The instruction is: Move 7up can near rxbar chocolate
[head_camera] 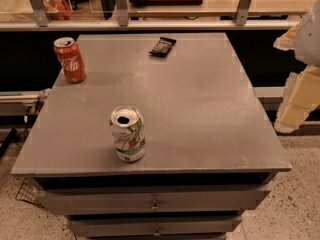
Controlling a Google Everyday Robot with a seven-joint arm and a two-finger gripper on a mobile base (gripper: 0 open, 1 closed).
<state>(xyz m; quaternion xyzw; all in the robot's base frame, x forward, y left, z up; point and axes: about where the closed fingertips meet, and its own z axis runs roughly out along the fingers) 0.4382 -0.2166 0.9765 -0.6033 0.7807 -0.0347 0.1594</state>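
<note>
Starting at the far left, one red Coca-Cola can [70,59] stands upright near the back left corner of the grey table [200,109]. Moving in, here is the second of exactly two cans: the 7up can [128,133], upright, its silver top open to us, standing close to the front edge and a little left of centre. It stands alone, touching nothing, well apart from the red can. Further along and toward the back edge lies the single rxbar chocolate [162,46], flat in its dark wrapper and turned at a slight angle. It is a long way from the 7up can, with bare tabletop between them. Below the top, two drawers [100,201] show, one stacked above the other. Out at the far right edge, off the table's side and raised above the speckled floor [300,204], hang pale, blocky shapes that are probably the gripper [299,96]. It is cut off by the frame, holds nothing that shows, and I cannot tell whether it is spread or closed.
</note>
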